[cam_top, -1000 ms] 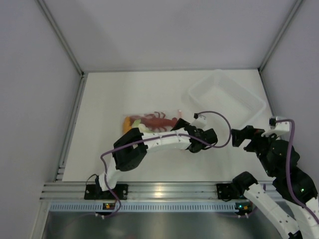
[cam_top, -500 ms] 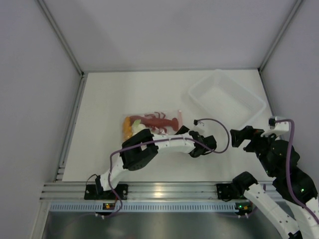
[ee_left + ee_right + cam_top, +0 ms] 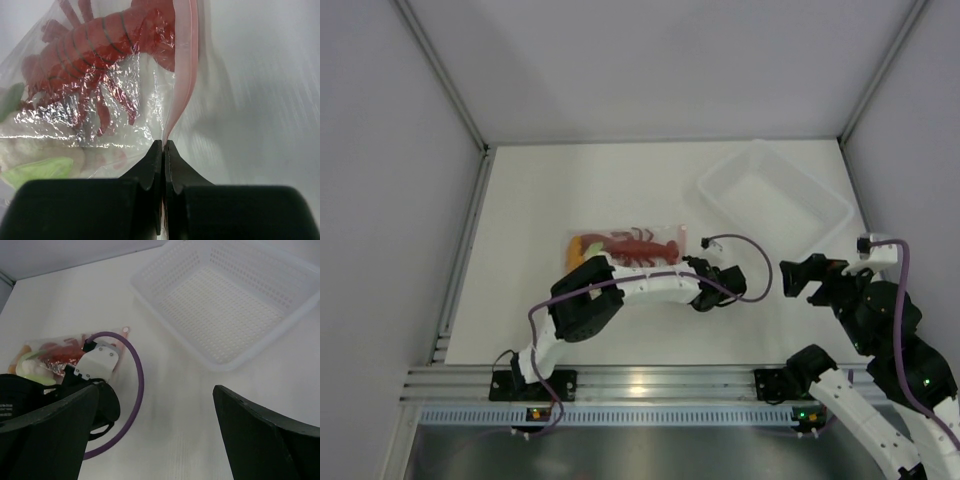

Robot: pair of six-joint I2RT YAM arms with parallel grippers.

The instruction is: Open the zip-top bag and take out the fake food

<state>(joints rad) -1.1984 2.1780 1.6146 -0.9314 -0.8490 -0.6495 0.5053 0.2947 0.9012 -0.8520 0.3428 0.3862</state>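
Pink zip strip (image 3: 183,85) of the zip-top bag (image 3: 142,127) sits pinched in the left gripper (image 3: 163,146) at lower centre — red lobster (image 3: 95,55) inside. Right gripper (image 3: 155,390) hangs spread wide

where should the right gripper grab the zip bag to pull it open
Probably the pink zip strip, further along from where the left gripper pinches it, coming in from the basket side. The strip faces the right gripper, lies flat and bare, while the lobster bulges the bag behind it.
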